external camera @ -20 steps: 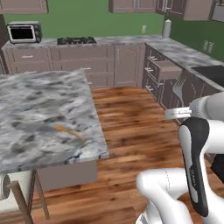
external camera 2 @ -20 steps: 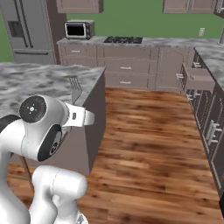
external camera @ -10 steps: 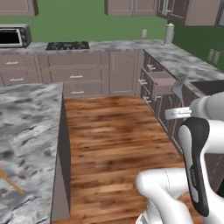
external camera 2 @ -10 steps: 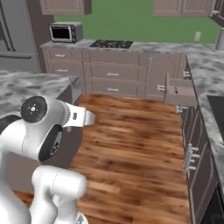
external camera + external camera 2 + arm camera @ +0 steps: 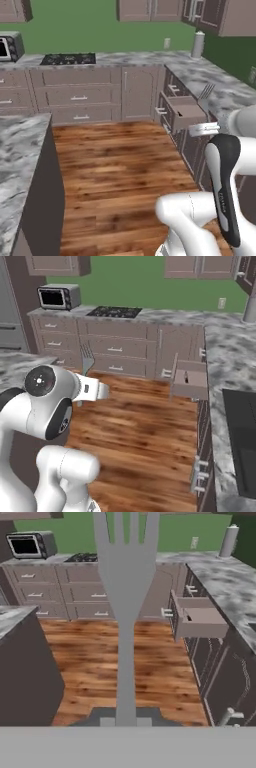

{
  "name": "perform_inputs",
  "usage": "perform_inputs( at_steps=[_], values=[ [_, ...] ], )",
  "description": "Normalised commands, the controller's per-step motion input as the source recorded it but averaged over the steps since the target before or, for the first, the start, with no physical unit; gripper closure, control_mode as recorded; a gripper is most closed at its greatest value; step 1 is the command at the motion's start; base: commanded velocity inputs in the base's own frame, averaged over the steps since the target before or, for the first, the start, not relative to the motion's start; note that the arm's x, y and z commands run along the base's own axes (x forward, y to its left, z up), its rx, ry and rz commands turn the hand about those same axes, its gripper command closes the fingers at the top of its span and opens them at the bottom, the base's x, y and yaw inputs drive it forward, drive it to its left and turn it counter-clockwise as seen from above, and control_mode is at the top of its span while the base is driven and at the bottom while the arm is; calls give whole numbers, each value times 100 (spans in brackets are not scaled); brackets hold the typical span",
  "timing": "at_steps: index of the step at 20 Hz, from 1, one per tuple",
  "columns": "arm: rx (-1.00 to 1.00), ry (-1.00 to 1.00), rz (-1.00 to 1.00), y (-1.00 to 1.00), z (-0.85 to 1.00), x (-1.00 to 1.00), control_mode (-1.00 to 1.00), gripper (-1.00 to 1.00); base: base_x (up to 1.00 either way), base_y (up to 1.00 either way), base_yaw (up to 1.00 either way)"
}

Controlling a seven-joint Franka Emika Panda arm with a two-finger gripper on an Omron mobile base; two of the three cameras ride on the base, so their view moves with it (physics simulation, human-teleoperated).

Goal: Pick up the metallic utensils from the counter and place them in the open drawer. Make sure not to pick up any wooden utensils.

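My pincer (image 5: pixel 125 722) is clamped tight on the fork (image 5: pixel 125 587), gripping the bottom of its stem so the tines stand straight up in front of the hand camera; held by that end, the piece should slide lengthwise into a shallow box. From the side views the fork (image 5: pixel 206 91) rises above my wrist, tines upward, carried high so it clears the cabinet fronts. To my left the corner of the island counter (image 5: pixel 17 165) sits close. Ahead across the wood floor (image 5: pixel 115 165), the drawer (image 5: pixel 200 619) stands pulled out from the right-hand cabinet run, its top open, well apart from me. By my reckoning I must get closer before lowering the fork. Beyond it, the microwave (image 5: pixel 30 544) sits on the back worktop.
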Motion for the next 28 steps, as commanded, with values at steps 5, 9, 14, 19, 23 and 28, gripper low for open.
perform_inputs(
  at_steps=[5,9,14,19,23,28],
  values=[
    [0,0,0,0,0,0,100,100,100,-9,-6],
    [0,0,0,0,0,0,100,100,100,-10,-15],
    [0,0,0,0,0,0,100,100,91,-59,-10],
    [0,0,0,0,0,0,100,100,84,-46,-11],
    [0,0,0,0,0,0,100,100,62,-16,-19],
    [0,0,0,0,0,0,100,100,6,-42,-26]
  ],
)
